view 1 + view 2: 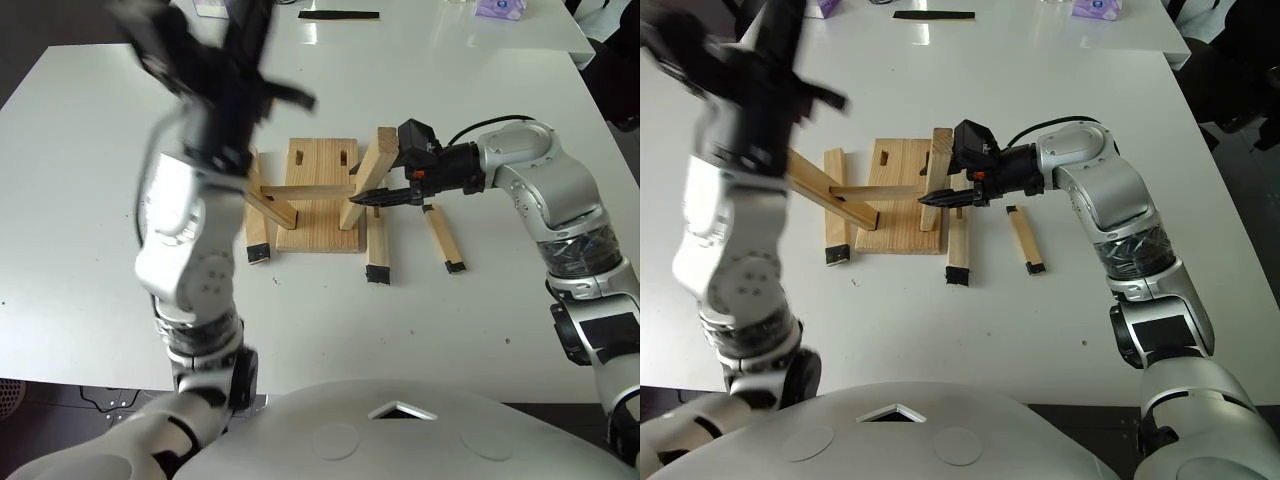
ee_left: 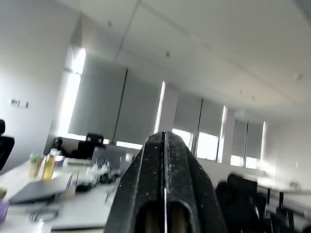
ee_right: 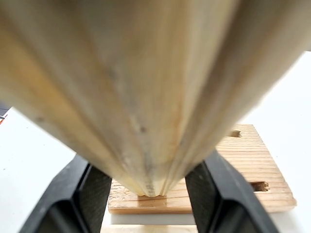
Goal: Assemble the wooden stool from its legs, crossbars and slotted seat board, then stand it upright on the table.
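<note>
An office table (image 1: 90,200), white. The right claw (image 1: 366,198) is clamped on an upright leg (image 1: 378,155). The slotted seat board (image 1: 318,228) lies just beneath the claw, and a crossbar (image 1: 310,190) reaches away beyond its tips. The left claw (image 2: 164,145), pressed shut and empty, is held high. This looks like leg-fitting; the next move likely needs the leg pressed squarely into its slot.

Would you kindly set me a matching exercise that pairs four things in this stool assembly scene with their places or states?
Things:
1. seat board
2. left gripper
3. right gripper
4. rightmost loose leg

Places or states:
A. shut on the standing leg
B. lying on the table, right of the board, untouched
C. lying flat on the table, slots facing up
D. raised high above the table, shut, holding nothing

Pairs: 1-C; 2-D; 3-A; 4-B.
</note>
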Robot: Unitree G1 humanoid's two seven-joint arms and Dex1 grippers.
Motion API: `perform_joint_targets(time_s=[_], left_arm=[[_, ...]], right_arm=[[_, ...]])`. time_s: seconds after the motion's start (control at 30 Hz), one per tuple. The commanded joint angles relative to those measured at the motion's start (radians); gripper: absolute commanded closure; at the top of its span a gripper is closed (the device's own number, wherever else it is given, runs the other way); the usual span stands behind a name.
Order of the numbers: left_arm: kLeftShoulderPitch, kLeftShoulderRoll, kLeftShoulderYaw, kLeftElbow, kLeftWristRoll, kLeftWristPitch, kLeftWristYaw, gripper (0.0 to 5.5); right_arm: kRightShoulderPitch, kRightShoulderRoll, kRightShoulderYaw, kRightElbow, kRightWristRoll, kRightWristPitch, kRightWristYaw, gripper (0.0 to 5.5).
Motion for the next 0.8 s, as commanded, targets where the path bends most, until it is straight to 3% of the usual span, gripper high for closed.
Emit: perform_joint_targets(time_s=[0.03,0.17,0.27,0.37,0.47,0.57,0.8], left_arm=[[-0.039,0.199,0.261,0.036,-0.181,0.099,0.112,5.50],[0.257,0.377,0.355,0.113,-0.123,0.197,-0.043,5.50],[0.498,0.376,0.312,0.137,-0.114,0.200,-0.203,5.50],[0.595,0.308,0.116,0.058,-0.147,0.202,-0.283,5.50],[0.560,0.196,-0.174,-0.049,-0.162,0.199,-0.322,5.50],[0.529,0.148,-0.310,-0.009,-0.081,0.180,-0.337,5.50],[0.573,0.173,-0.199,0.123,0.015,0.097,-0.348,5.50]], right_arm=[[0.023,-0.013,-0.014,-0.019,0.010,0.030,-0.008,3.47],[0.035,-0.020,-0.024,-0.037,0.017,0.040,-0.016,3.47],[0.032,-0.021,-0.023,-0.036,0.015,0.040,-0.010,3.47],[0.017,-0.004,0.001,-0.012,-0.001,0.029,-0.002,3.47],[0.003,0.005,0.037,-0.005,-0.009,0.020,0.027,3.47],[-0.019,0.017,0.071,0.007,-0.022,0.000,0.061,3.47],[-0.028,0.044,0.048,0.098,-0.056,-0.057,0.033,3.47]])
